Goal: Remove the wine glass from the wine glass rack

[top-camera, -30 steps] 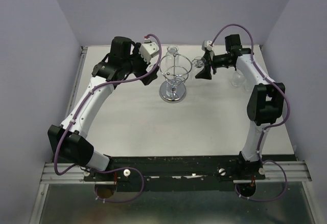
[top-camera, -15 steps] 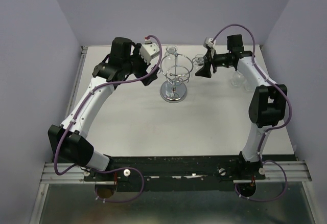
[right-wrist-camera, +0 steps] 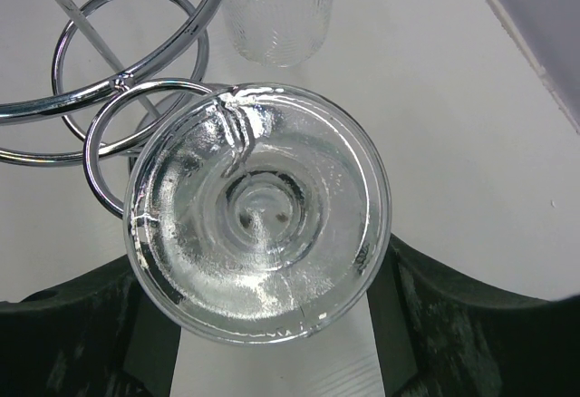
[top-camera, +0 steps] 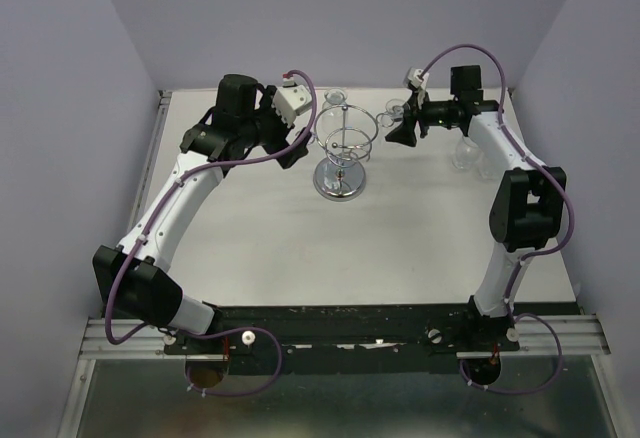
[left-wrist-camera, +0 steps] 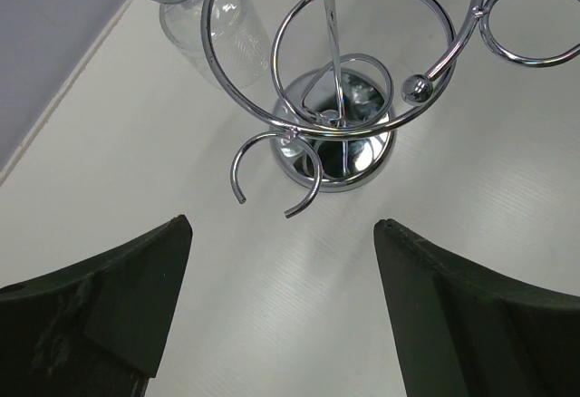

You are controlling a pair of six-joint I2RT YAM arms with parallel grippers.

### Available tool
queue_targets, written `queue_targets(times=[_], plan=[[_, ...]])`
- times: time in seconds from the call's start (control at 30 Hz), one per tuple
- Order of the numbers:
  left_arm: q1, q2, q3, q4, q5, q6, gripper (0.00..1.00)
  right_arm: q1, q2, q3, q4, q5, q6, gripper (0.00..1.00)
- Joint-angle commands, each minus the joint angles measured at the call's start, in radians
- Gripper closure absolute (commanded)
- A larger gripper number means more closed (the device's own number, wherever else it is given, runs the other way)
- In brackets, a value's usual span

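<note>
Glass filled our right wrist view: the wine glass (right-wrist-camera: 258, 211) hung foot-up, its long axis upright, at the right-hand rim of the wine glass rack (left-wrist-camera: 344, 157) and off the counter (right-wrist-camera: 471, 125). Our right fingers (right-wrist-camera: 82, 334) bracketed it from below the foot. We judged them clenched on it, though the foot hid the contact. Its stem seemed to sit just outside the nearest small loop (right-wrist-camera: 86, 157), so we judged the pull had to run sideways, away from the post (left-wrist-camera: 332, 43). Our left fingers (left-wrist-camera: 109, 306) stood spread and empty on the rack's other side, farther from the glass.
</note>
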Motion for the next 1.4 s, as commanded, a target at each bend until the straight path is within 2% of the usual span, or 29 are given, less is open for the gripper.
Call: queue_targets(times=[0.0,0.4,0.53,0.67,0.83,0.93,1.03,1.17,1.23,1.37], plan=[[-0.008,-0.028,-0.007,0.026,0.021,0.000,0.01,-0.006,-0.053,-0.011,0.048,0.012,0.012,0.99],[-0.011,-0.033,0.005,0.040,0.013,0.044,0.01,-0.077,-0.134,-0.062,0.067,0.047,0.056,0.99],[-0.033,-0.062,0.039,-0.041,-0.045,0.133,0.01,-0.107,-0.220,-0.095,0.067,0.047,0.075,0.99],[-0.060,-0.140,0.003,-0.066,-0.157,0.230,0.01,-0.117,-0.332,-0.164,0.084,0.053,0.078,0.99],[-0.174,-0.149,0.043,-0.135,-0.333,0.331,0.01,-0.117,-0.490,-0.288,0.213,0.035,0.263,0.99],[-0.218,-0.142,0.091,-0.134,-0.327,0.371,0.01,-0.117,-0.562,-0.321,0.259,-0.009,0.427,0.99],[-0.255,-0.169,0.070,-0.002,-0.288,0.379,0.01,-0.115,-0.634,-0.328,0.249,-0.039,0.550,0.99],[-0.313,-0.244,-0.024,0.199,-0.203,0.448,0.01,-0.094,-0.731,-0.319,0.158,-0.089,0.593,0.99],[-0.344,-0.289,-0.079,0.289,-0.182,0.474,0.02,-0.054,-0.751,-0.280,0.024,-0.089,0.537,0.99],[-0.407,-0.346,-0.141,0.339,-0.143,0.495,0.08,0.033,-0.763,-0.223,-0.263,-0.088,0.410,0.99]])
